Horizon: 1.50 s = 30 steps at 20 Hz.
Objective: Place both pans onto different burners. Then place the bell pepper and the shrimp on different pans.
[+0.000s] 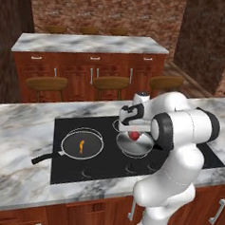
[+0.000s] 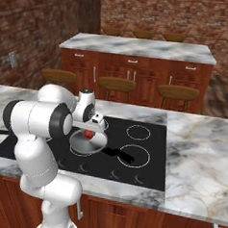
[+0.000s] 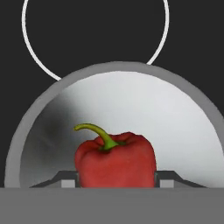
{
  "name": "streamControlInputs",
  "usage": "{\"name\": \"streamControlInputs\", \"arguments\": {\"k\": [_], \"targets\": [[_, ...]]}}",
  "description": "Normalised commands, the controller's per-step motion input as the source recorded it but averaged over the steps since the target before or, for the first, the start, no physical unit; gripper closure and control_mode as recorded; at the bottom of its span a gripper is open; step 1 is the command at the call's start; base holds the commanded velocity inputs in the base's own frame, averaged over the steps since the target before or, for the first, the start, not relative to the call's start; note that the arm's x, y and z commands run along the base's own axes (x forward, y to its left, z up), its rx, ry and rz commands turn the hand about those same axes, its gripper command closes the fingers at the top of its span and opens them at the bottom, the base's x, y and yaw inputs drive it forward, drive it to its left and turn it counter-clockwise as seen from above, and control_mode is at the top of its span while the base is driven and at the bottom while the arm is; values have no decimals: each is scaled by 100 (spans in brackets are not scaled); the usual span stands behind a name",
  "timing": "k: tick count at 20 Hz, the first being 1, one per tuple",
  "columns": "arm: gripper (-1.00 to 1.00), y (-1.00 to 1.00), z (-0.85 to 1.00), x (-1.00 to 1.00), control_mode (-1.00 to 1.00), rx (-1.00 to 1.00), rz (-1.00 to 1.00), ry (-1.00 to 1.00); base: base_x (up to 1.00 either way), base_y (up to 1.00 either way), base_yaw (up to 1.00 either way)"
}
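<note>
The silver pan (image 1: 136,147) (image 2: 86,144) sits on a middle burner of the black cooktop (image 1: 105,173). My gripper (image 1: 134,133) (image 2: 89,131) (image 3: 116,181) hangs low over that pan, shut on the red bell pepper (image 1: 134,136) (image 2: 88,134) (image 3: 115,162), with a fingertip pressed against each side. Below the pepper, the hand view shows the pan's shiny floor (image 3: 175,127). On a left burner stands the black pan (image 1: 90,151), its long handle (image 1: 42,159) pointing to the front left. The orange shrimp (image 1: 81,146) lies in the middle of it.
Free burners (image 2: 138,132) (image 2: 136,156) lie to the right of the silver pan, and another burner ring (image 3: 95,30) shows beyond it. A dark handle (image 2: 121,156) sticks out from the silver pan. Marble counter (image 1: 18,127) surrounds the cooktop. Stools and an island stand behind.
</note>
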Motion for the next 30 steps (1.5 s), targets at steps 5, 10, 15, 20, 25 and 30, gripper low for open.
{"name": "streamControlInputs", "arguments": {"k": [5, 10, 15, 20, 25, 30], "targets": [[100, 0, -6, 0, -100, 0, 0, 12, 0, 0, 0], [-100, 0, -3, 0, -100, 0, 0, 8, 0, 0, 0], [-100, 0, 0, 0, -100, 0, 0, 1, 0, 0, 0], [-100, -1, 16, 0, -100, 0, 0, 0, 0, 0, 0], [-100, 0, 64, -20, -100, 0, 0, -12, 0, 0, 0], [-100, 0, 76, -45, -100, 0, 0, -17, 0, 0, 0]]}}
